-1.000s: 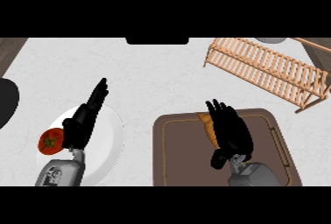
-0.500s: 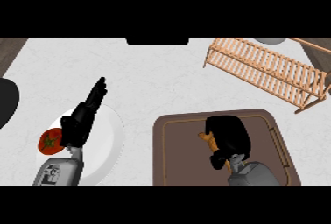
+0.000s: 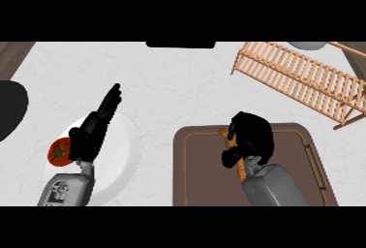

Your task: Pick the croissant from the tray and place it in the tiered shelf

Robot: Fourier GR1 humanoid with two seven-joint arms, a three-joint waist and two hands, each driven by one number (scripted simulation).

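The pale marbled counter (image 3: 178,82) carried a brown tray (image 3: 187,186) near its front edge, with a white plate (image 3: 127,145) just beside it to the left. A slatted wooden tiered shelf (image 3: 300,80) lay at the back right, well apart from both, and a dark round object (image 3: 8,111), perhaps a pan, sat at the far left.

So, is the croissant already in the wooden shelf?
No, the croissant is held over the brown tray in the curled right hand, apart from the wooden shelf.

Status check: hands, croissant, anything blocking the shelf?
Right hand curled on croissant, over tray. Left hand open above plate. Nothing seen between tray and tiered shelf.
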